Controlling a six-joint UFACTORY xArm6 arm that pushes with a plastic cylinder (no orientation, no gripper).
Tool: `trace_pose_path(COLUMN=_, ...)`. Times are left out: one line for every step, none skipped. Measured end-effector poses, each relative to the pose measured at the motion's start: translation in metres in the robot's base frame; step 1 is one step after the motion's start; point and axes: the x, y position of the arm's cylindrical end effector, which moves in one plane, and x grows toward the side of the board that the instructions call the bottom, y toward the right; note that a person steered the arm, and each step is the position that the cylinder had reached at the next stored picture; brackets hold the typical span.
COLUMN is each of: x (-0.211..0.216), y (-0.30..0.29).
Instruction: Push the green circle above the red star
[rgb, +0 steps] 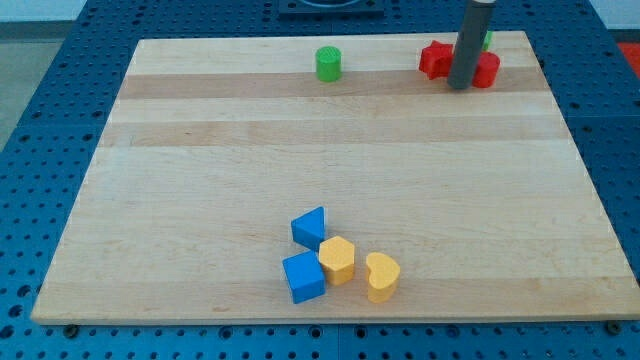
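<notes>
The green circle (328, 63) stands near the board's top edge, a little right of centre. The red star (434, 59) is to its right, near the top right. My rod comes down from the view's top, and my tip (460, 86) rests just right of the red star, between it and another red block (485, 69). A sliver of a green block (487, 41) shows behind the rod; its shape is hidden. The green circle is well to the left of my tip, apart from it.
At the bottom centre sit a blue triangle-like block (310, 227), a blue cube (303, 277), a yellow hexagon (338, 260) and a yellow heart (382, 276), close together. The wooden board (200, 180) lies on a blue perforated table.
</notes>
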Motion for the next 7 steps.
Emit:
trace_pose_path(x=0.028, y=-0.034)
trace_pose_path(x=0.042, y=-0.092)
trace_pose_path(x=0.043, y=-0.16)
trace_pose_path(x=0.043, y=-0.231)
trace_pose_path(x=0.04, y=-0.295)
trace_pose_path(x=-0.012, y=-0.311)
trace_pose_path(x=-0.008, y=-0.308)
